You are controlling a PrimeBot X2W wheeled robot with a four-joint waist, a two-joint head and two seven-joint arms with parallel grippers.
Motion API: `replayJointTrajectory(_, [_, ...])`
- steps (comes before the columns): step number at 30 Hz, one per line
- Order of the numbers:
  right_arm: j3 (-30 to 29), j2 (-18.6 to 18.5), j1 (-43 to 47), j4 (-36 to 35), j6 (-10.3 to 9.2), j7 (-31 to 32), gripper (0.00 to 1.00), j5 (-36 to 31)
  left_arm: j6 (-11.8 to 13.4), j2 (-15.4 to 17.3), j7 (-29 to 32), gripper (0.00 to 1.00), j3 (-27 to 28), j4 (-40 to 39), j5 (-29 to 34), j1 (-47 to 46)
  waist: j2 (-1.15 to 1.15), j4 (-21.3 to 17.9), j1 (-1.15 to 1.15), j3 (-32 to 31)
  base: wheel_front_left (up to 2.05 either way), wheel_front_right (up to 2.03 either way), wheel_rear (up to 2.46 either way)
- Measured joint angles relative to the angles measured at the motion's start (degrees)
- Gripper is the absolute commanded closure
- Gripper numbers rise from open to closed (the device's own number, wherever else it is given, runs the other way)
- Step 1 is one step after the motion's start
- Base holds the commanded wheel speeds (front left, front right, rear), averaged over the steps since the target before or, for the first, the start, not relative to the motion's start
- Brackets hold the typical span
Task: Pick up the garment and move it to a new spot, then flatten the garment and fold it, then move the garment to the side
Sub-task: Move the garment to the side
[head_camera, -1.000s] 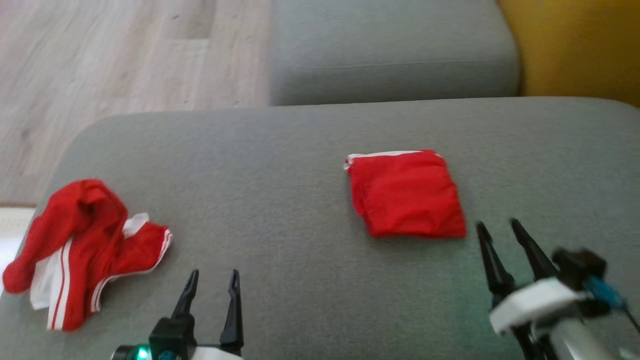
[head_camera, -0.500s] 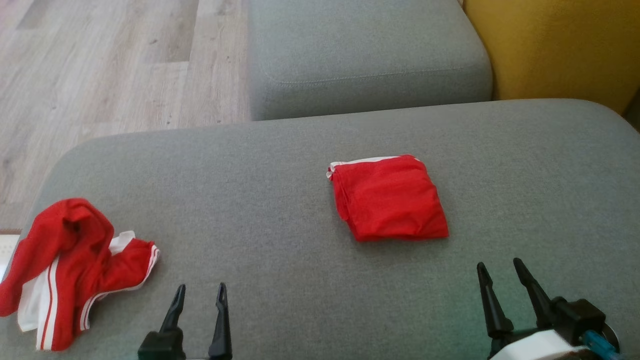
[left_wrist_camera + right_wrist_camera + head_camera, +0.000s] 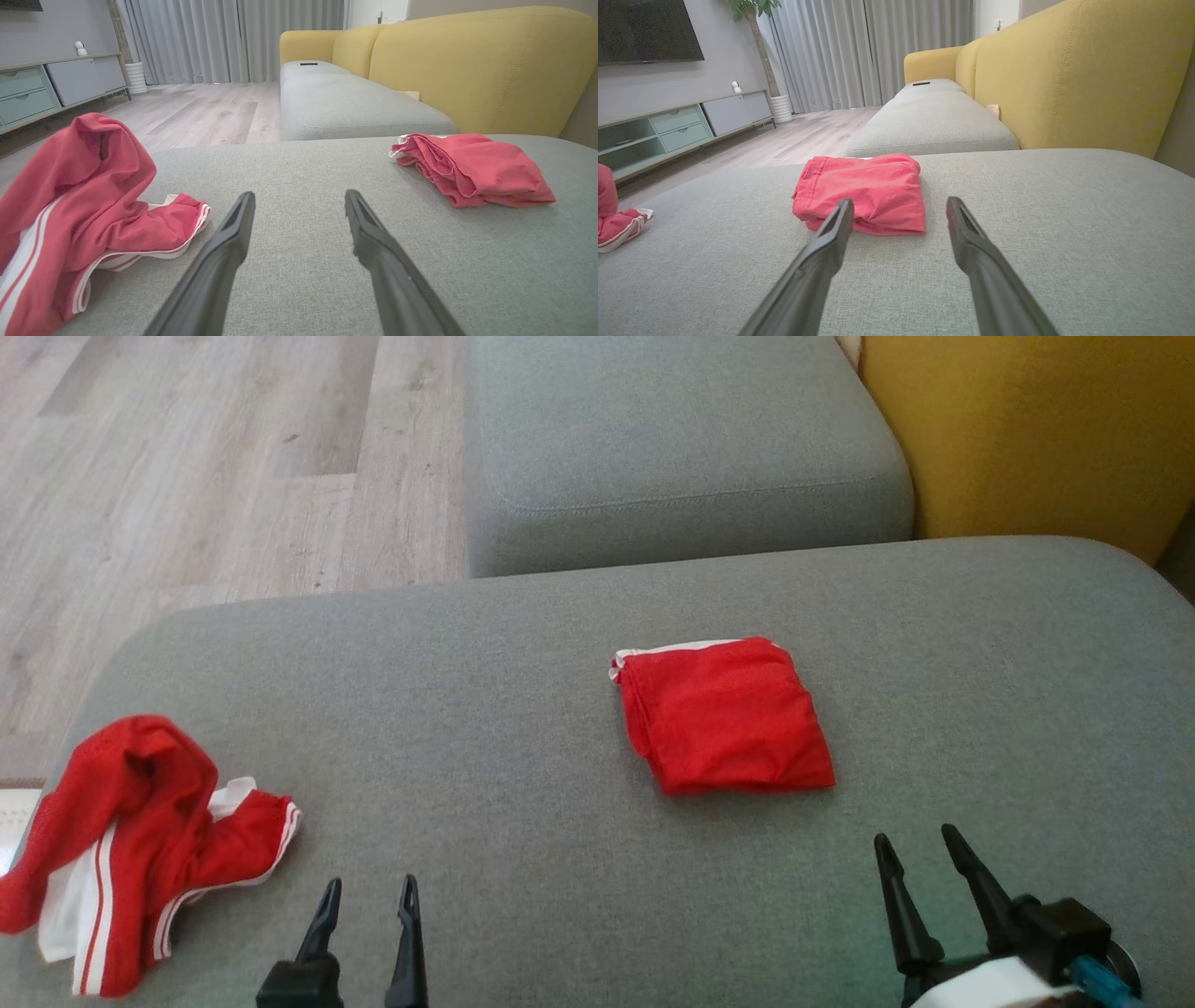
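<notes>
left jaws: apart, empty; right jaws: apart, empty; folded garment (image 3: pixel 724 714): on cushion (image 3: pixel 485 728)

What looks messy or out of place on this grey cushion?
The crumpled red garment with white stripes lies bunched in a heap near the left edge of the cushion, unfolded. The folded red garment sits neat mid-cushion.

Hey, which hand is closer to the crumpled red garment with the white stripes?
Left. The left hand hovers open just right of the crumpled garment, not touching it. The right hand is far across the cushion, near the folded red garment.
</notes>
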Motion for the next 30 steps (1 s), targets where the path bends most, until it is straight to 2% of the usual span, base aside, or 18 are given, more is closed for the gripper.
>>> replayJointTrajectory(16, [0.00, 0.73, 1.06, 0.64, 0.00, 0.00, 0.00, 0.01, -0.53, -0.02, 0.00, 0.00, 0.01, 1.16, 0.00, 1.28, 0.00, 0.75, 0.00, -0.36, 0.00, 0.00, 0.00])
replayJointTrajectory(30, [-0.96, 0.53, -1.77, 3.33, 0.00, 0.00, 0.00, 1.12, -1.03, -0.01, 0.00, 0.00, -1.33, 0.68, 0.02, 0.53, 0.00, 2.45, 0.00, 3.37, 0.00, 0.00, 0.00])
